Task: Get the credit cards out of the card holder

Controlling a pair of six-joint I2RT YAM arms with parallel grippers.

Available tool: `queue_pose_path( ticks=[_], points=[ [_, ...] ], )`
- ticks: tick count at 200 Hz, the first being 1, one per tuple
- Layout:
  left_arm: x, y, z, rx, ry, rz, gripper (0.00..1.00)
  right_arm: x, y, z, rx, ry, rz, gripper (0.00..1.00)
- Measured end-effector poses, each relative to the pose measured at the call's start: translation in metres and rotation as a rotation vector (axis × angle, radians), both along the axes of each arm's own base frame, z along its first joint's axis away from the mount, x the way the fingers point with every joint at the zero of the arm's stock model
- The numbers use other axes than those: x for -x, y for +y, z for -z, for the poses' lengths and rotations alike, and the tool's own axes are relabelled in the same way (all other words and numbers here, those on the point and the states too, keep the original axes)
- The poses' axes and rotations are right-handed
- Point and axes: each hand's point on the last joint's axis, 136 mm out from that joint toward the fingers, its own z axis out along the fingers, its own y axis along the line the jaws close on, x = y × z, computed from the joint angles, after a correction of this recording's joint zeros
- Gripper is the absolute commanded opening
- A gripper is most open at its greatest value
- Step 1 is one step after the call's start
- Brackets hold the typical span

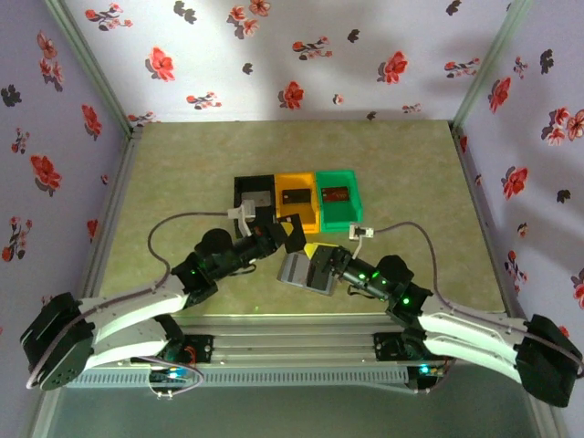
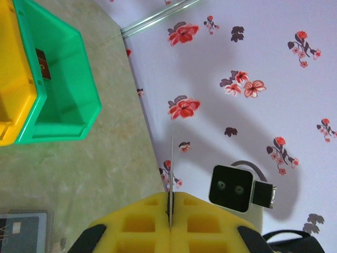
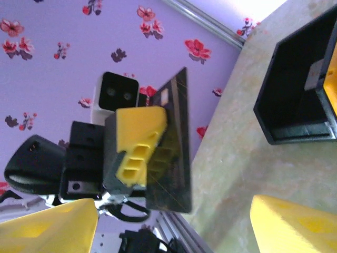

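My left gripper [image 2: 171,203] is shut on a thin credit card [image 2: 172,168], seen edge-on between the yellow fingers. From the right wrist view that dark credit card [image 3: 174,142] is held upright above the table by the left gripper's yellow finger [image 3: 138,137]. My right gripper [image 3: 174,224] is open, its yellow fingers wide apart on either side below the card. In the top view the left gripper [image 1: 294,235] hovers just beyond the grey card holder [image 1: 297,272], and the right gripper [image 1: 321,260] sits at the holder's right edge. A corner of the card holder [image 2: 23,232] also shows.
Three bins stand in a row behind the grippers: black bin [image 1: 254,196], orange bin [image 1: 297,203], green bin [image 1: 338,198]. Cards lie in the orange bin [image 1: 294,195] and in the green bin [image 1: 336,193]. Flowered walls enclose the table.
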Motion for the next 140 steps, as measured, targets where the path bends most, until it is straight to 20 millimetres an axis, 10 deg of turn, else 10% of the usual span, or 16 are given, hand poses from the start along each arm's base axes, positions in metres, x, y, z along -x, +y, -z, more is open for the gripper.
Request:
queue_pose_path(
  ticks=[140],
  points=[
    [0.0,-0.006,-0.009,0.147,-0.01,-0.052,0.0,-0.016,0.02,-0.019,-0.098,-0.035,0.047,0.36]
  ],
)
